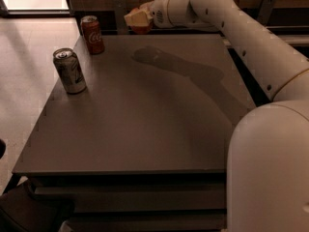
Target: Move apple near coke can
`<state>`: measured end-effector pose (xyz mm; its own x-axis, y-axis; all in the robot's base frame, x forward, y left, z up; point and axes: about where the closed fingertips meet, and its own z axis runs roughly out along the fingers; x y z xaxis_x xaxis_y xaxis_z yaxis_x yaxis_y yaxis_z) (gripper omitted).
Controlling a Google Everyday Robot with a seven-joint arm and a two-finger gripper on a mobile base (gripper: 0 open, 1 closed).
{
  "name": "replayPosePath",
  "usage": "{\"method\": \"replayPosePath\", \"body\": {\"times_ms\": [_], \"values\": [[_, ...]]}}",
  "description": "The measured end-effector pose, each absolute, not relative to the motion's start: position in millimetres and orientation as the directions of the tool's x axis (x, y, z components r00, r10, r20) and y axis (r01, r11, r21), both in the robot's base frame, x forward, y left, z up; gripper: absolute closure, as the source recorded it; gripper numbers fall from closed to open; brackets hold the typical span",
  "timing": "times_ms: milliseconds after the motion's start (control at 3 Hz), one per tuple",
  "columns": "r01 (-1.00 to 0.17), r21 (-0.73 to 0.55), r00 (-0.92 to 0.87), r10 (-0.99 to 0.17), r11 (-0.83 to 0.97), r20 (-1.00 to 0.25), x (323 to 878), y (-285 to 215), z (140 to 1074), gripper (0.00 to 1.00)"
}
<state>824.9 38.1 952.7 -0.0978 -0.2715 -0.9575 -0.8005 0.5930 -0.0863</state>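
Note:
The red coke can point(92, 34) stands upright at the far left corner of the dark table point(145, 124). My gripper point(136, 21) hangs above the table's far edge, to the right of the coke can, and is shut on the apple point(142, 29). The apple's red-orange skin shows below and just above the pale fingers point(135, 18). The white arm reaches in from the right across the table. The gripper's shadow point(154, 56) lies on the table below it.
A silver-grey can with dark markings point(70, 70) stands upright near the table's left edge, in front of the coke can. A dark counter or shelf runs behind the table. Pale floor lies to the left.

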Motion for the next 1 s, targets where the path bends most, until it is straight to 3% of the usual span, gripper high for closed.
{"method": "replayPosePath", "body": {"times_ms": [1000], "values": [[-0.820, -0.040, -0.051, -0.142, 0.571, -0.989, 836.9, 100.4, 889.0, 1.00]]}}
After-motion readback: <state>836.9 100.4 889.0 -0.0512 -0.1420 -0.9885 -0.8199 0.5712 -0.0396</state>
